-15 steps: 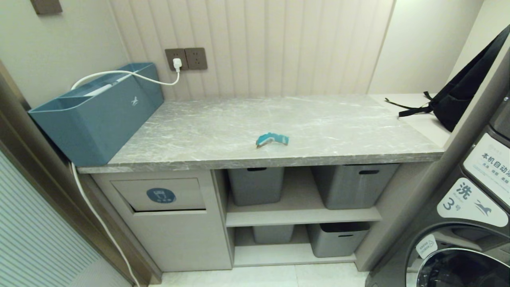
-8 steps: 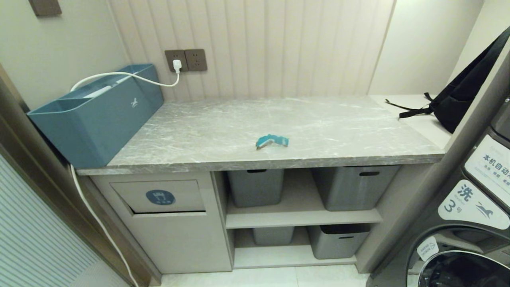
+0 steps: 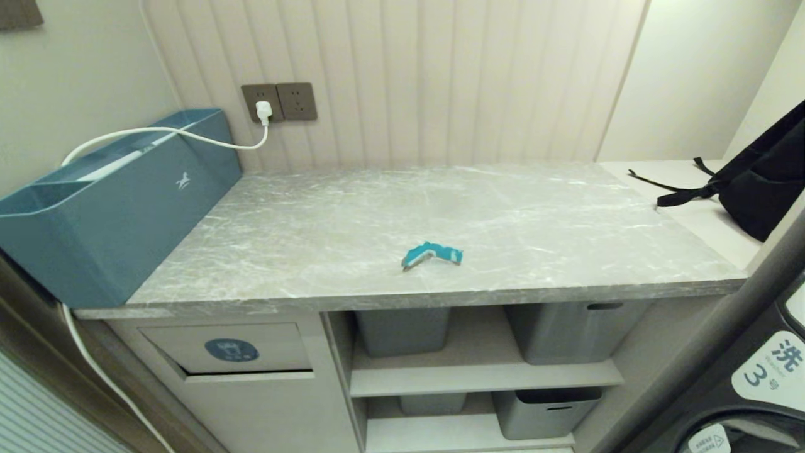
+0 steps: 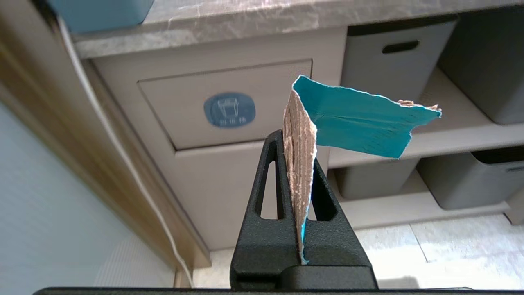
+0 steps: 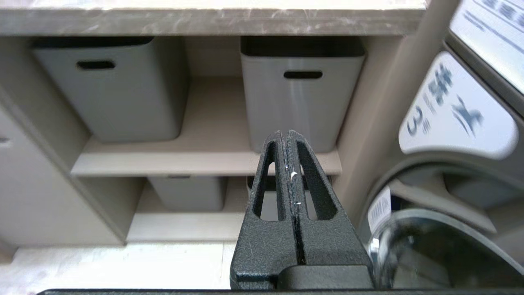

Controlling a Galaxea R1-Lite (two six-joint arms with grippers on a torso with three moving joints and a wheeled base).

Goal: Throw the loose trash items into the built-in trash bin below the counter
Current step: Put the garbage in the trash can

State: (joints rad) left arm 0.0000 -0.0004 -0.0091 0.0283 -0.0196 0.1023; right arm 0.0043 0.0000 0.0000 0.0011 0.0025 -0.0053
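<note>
Beside flap [image 4: 229, 106]: grey bins [image 4: 393, 61]; L end effector [image 4: 295, 141] grips scrap [image 4: 356, 123].

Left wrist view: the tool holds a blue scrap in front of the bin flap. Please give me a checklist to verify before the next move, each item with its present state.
1. Left tool is shut on the folded scrap: ok.
2. Scrap sits firmly: ok, it is clamped along its cardboard edge, with the teal part sticking out sideways.
3. Bin flap faces the left tool, nothing between them: ok.
4. Flap is open enough for the scrap: not ok, it looks closed in the left wrist view.
5. Right tool is shut, empty and clear of the shelf bins: ok.
6. All trash is off the counter: not ok, a narrow scrap lies near its front edge.
</note>
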